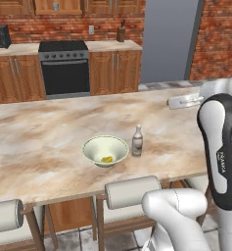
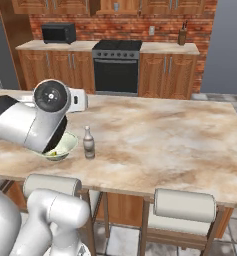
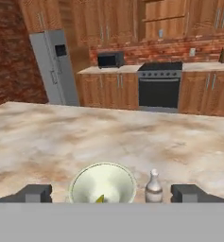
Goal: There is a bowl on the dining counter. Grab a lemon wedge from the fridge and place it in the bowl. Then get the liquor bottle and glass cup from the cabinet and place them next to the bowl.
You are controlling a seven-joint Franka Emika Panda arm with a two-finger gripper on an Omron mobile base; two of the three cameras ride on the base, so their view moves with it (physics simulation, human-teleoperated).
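STEP: glass cup retrieval pending | bowl [image 1: 105, 150] on surface [image 1: 39, 142], lemon wedge [image 1: 106, 159] inside, liquor bottle [image 1: 137, 140] just right | end effector [image 3: 111, 193] wide, empty | NEXT: go to cabinet, fetch cup.

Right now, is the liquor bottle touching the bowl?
Apart. The left base view shows bare counter between the liquor bottle and the bowl rim.

A pale bowl [image 1: 105, 149] sits on the marbled desk [image 1: 49, 132], holding a yellow lemon wedge [image 1: 106, 159]. A small liquor bottle [image 1: 137, 140] stands upright just beside it.
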